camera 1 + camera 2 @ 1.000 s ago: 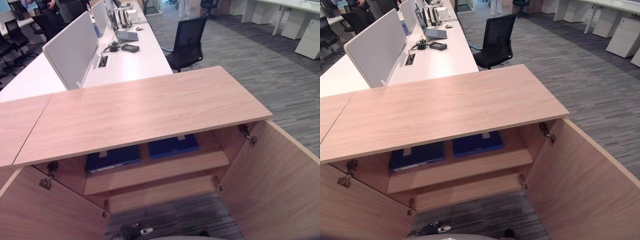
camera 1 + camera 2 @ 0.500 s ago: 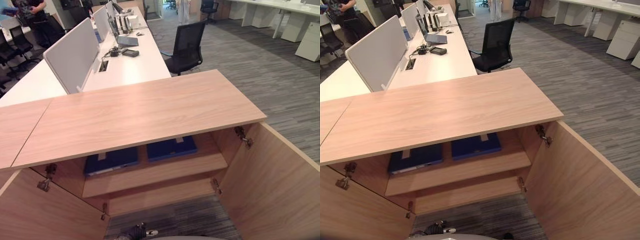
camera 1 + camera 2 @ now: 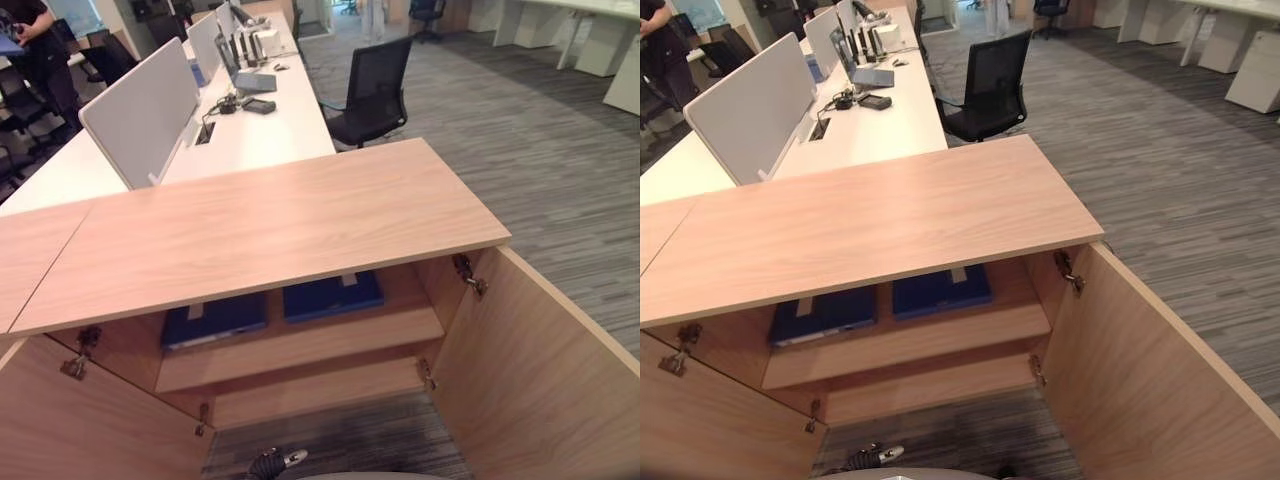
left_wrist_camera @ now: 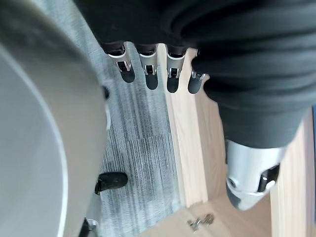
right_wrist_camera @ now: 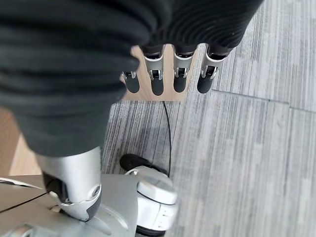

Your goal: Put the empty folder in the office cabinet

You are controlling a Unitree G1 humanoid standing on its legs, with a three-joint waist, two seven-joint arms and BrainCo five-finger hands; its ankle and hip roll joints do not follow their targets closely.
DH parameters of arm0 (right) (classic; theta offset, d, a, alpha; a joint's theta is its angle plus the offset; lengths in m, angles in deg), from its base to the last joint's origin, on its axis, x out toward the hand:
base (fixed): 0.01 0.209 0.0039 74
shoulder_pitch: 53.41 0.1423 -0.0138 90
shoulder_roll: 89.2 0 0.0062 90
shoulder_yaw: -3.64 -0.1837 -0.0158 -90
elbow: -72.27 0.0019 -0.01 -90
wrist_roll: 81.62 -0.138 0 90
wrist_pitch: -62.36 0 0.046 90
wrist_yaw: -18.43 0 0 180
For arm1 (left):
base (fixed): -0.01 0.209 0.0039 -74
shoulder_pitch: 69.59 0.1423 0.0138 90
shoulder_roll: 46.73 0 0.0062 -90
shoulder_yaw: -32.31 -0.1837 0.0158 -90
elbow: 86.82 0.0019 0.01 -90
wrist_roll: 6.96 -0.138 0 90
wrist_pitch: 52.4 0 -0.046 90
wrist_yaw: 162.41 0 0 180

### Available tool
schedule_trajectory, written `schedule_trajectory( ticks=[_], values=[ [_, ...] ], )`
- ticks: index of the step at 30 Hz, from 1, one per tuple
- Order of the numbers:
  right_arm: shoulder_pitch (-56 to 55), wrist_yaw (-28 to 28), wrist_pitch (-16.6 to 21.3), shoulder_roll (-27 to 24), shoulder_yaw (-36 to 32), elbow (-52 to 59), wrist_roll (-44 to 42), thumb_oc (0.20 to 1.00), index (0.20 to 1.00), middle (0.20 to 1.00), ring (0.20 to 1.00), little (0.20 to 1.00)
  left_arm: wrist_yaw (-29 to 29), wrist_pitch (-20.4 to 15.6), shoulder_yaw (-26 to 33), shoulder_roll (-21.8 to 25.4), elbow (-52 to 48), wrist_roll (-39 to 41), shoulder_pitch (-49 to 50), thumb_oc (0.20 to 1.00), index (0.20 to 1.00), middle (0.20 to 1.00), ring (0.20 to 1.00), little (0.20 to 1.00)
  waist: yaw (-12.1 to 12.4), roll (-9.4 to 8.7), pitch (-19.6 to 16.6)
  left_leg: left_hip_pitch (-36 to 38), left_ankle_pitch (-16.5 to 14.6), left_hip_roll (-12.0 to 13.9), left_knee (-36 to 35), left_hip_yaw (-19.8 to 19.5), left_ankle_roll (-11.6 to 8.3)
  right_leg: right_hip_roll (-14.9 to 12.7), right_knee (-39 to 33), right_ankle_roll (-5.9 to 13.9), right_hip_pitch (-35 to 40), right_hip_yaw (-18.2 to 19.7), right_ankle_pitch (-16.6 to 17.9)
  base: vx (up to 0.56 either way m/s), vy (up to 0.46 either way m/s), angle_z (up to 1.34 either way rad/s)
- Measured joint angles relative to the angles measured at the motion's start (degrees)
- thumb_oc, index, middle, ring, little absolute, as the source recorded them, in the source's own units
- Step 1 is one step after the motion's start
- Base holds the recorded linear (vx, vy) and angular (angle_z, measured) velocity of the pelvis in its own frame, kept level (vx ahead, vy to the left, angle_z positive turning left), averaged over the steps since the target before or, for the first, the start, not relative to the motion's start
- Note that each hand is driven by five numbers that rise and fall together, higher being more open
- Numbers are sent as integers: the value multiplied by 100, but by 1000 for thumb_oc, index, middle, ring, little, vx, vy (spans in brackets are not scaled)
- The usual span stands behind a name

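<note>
A: Left eye view. Office cabinet point(image 3: 260, 225), pale wood-grain laminate, long flat rectangular top, both doors swung wide. Right door point(image 3: 545, 370) a smooth plain panel with metal hinges point(image 3: 466, 272) at its inner edge.

B: Contents?

A: Two dark blue folders lying flat on the upper shelf point(image 3: 300, 345), just beside each other. Left folder point(image 3: 215, 320) and right folder point(image 3: 330, 296), both thin and rectangular, each with a pale strip at the back edge. Which one is the empty one, I cannot tell.

B: Right eye view?

A: Same cabinet. Behind it a long white desk point(image 3: 875, 120), smooth top, with an upright pale grey divider panel point(image 3: 755, 105). Black mesh-backed office chair point(image 3: 985, 85) beside the desk. Floor point(image 3: 1160, 150) is grey carpet with fine streaks. A person in dark clothes point(image 3: 660, 50) stands at the far left corner.

B: Left wrist view?

A: Left hand point(image 4: 148, 74) hangs over the carpet, next to a pale wood edge of the cabinet. Silver fingers with dark tips, straight and side by side, thumb apart. Nothing in it.

B: Right wrist view?

A: Right hand point(image 5: 168, 79) likewise: fingers straight in a row, thumb off to one side, empty, over striped carpet with a bit of wood panel past the tips.
</note>
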Motion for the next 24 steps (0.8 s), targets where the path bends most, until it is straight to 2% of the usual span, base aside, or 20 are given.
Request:
schedule_trajectory(
  ticks=[2, 4, 6, 9, 11, 12, 14, 15, 16, 19, 24],
  values=[
    [84, 7, -10, 49, 39, -60, -3, 1000, 1000, 1000, 1000, 1000, 7, -6, 97, 28, 158, 82, -131, 1000, 1000, 1000, 1000, 1000, 62, -76, 92, -138, 197, -82, 228, -285, -89, -70, -1, -57, 56, -25, -2, -39, 34, 10],
    [72, 54, -3, 91, 42, -47, -6, 1000, 1000, 1000, 1000, 1000, 11, 20, 148, 49, 236, 127, -231, 1000, 1000, 1000, 1000, 1000, 47, -144, 131, -212, 262, -141, 332, -464, -152, -150, -2, -130, 79, -133, -24, -20, 102, 27],
    [120, 57, -2, 76, 139, -46, -26, 1000, 1000, 1000, 1000, 1000, 83, 27, 138, 136, 131, 200, -201, 1000, 1000, 1000, 1000, 1000, 41, -159, 134, -216, 63, -314, 254, -433, 106, -241, -2, -136, 55, -288, -28, -6, 146, 23],
    [94, 40, -2, 64, 131, -50, -227, 1000, 1000, 1000, 1000, 1000, 304, 20, 137, 168, -20, 365, -94, 1000, 1000, 1000, 1000, 1000, 28, -157, 135, -75, -57, -448, -211, -333, 327, -252, 0, -114, 72, -545, -38, 27, 120, 40],
    [86, -19, -2, 38, 100, -51, -227, 1000, 1000, 1000, 1000, 1000, 393, 20, 133, 162, -34, 377, -104, 1000, 1000, 1000, 1000, 1000, 50, -136, 130, 57, -57, -486, -689, -311, 343, -256, 6, -18, 61, -665, -35, 63, 134, 43],
    [94, -77, -3, 17, 41, -32, -227, 1000, 1000, 1000, 1000, 1000, 451, 23, 111, 165, -28, 364, -92, 1000, 1000, 1000, 1000, 1000, 54, -48, 71, 196, -73, -508, -1030, -333, 371, -261, 37, 71, 76, -762, -41, 73, 129, 40],
    [125, -92, -5, 37, -12, 5, -226, 1000, 1000, 1000, 1000, 1000, 497, 12, 86, 184, -31, 354, -93, 1000, 1000, 1000, 1000, 1000, 74, -128, 70, 185, -70, -642, -1112, -429, 442, -345, 35, 157, 82, -752, -27, 69, 146, 28],
    [156, -122, -19, 31, -9, 12, -227, 1000, 1000, 1000, 1000, 1000, 533, 11, 78, 206, 37, 323, -101, 1000, 1000, 1000, 1000, 1000, 118, -153, 58, 182, -94, -761, -1112, -490, 512, -462, 35, 219, 110, -787, -29, 67, 139, 37],
    [148, -156, -25, 9, -11, 10, -236, 1000, 1000, 1000, 1000, 1000, 538, 18, 83, 205, 195, 239, -161, 1000, 1000, 1000, 1000, 1000, 175, -212, -66, 204, -118, -962, -1059, -598, 611, -650, 12, 370, 159, -841, -25, 41, 72, 39],
    [172, -166, -13, 0, -30, 17, -281, 1000, 1000, 1000, 1000, 1000, 532, 18, 101, 204, 190, 234, -150, 1000, 1000, 1000, 1000, 1000, 222, -200, -91, 228, -105, -1045, -1054, -637, 652, -730, 10, 403, 200, -866, -36, 36, 44, 18],
    [172, -242, -12, -58, -27, 18, -455, 1000, 1000, 1000, 1000, 1000, 515, 30, 193, 189, 238, 75, -138, 1000, 1000, 1000, 1000, 1000, 293, -122, -138, 292, -120, -1003, -1058, -635, 651, -683, 26, 417, 260, -868, -57, 22, 19, 0]
  ],
)
